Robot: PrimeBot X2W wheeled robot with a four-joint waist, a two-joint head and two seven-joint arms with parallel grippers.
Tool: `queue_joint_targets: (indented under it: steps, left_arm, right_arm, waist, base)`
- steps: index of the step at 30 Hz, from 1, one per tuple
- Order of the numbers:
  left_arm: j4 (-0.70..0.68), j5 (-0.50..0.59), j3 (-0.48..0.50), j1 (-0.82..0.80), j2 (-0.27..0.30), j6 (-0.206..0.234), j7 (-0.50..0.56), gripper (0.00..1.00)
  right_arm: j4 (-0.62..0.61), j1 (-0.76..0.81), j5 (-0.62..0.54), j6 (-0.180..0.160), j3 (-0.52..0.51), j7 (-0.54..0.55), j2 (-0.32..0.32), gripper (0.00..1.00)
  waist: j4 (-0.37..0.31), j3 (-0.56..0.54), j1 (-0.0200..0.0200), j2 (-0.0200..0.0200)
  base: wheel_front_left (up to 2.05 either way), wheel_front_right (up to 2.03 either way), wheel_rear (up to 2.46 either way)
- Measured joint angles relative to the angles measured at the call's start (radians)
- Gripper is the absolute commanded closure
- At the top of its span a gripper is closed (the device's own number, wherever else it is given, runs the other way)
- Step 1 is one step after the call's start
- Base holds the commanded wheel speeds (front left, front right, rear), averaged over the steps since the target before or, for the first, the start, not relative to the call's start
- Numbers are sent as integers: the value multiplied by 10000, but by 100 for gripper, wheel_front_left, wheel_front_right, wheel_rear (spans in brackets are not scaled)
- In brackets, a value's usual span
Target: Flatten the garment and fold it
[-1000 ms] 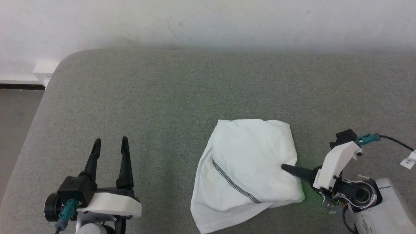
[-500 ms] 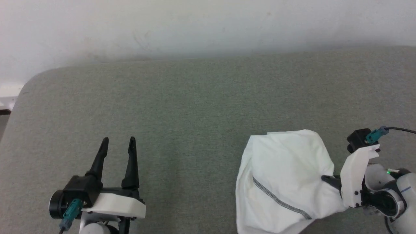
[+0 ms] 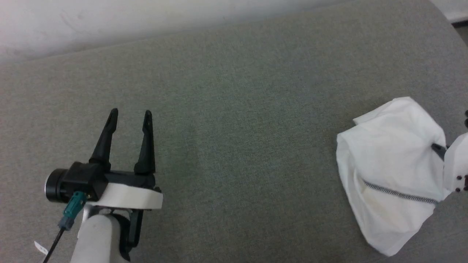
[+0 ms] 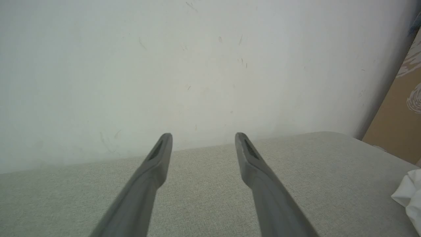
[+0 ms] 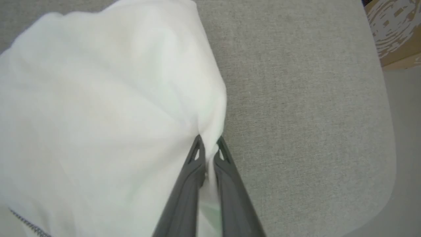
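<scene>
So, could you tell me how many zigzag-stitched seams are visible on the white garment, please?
1: a dark zigzag seam crosses the garment's lower part in the head view; folds may hide others.

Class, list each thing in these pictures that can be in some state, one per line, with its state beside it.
garment: folded into a loose, uneven packet, pinched at one fold.
left hand: open, holding nothing.
right hand: shut on the garment.

Long black jaws, white wrist shell (image 3: 128, 197), teal cable plug (image 3: 71, 209).
</scene>
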Motion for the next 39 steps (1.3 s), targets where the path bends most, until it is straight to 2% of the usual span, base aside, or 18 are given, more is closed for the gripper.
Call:
queue_joint_targets:
  steps: [9, 10, 11, 12, 19, 24, 27, 30, 39]
  left_arm:
    - [-63, 67, -136, -756, 163, -88, 0, 0]
    - [-61, 67, -130, -762, 165, -88, 0, 0]
    - [-59, 67, -123, -763, 163, -86, 0, 0]
    - [-54, 63, -111, -764, 155, -86, 0, 0]
    - [46, -35, 63, -649, 77, -42, 0, 0]
    - [157, -167, 173, -220, -59, 44, 0, 0]
    - [205, -307, 224, 73, -146, 130, 0, 0]
    - [272, -397, 330, 352, -205, 203, 2, 0]
    - [533, -552, 637, 1032, -299, 297, 0, 0]
  right_arm:
    - [1950, -1095, -819, 2, -1290, -1459, 50, 100]
    - [2109, -1159, -917, 2, -1400, -1634, 81, 94]
    - [2297, -1220, -959, 2, -1521, -1743, 150, 52]
    - [2512, -1270, -1022, 4, -1634, -1764, 222, 0]
    - [3488, -1402, -1825, 0, -2370, -2755, 372, 0]
    - [3273, -1133, -2617, 0, -2677, -3730, 428, 0]
    - [2604, -641, -2773, 0, -3014, -4539, 696, 0]
    - [1601, 19, -3020, 0, -3089, -5112, 1246, 0]
    - [-1239, 1684, -3568, 0, -2554, -5814, 3195, 0]
  waist:
    - [-292, 1588, 3, 0]
    - [-293, 1709, 3, 0]
    - [-288, 1814, 3, 0]
    - [-275, 1892, 3, 0]
    - [-156, 1673, 1, 0]
    - [-91, 1034, -2, 0]
    - [-15, 608, -2, 0]
    - [105, 170, -3, 0]
    - [740, -939, -3, 0]
  base:
    - [0, 0, 0]
    - [0, 0, 0]
    - [0, 0, 0]
    - [0, 0, 0]
    - [0, 0, 0]
    - [0, 0, 0]
    - [0, 0, 0]
    - [0, 0, 0]
    - [0, 0, 0]
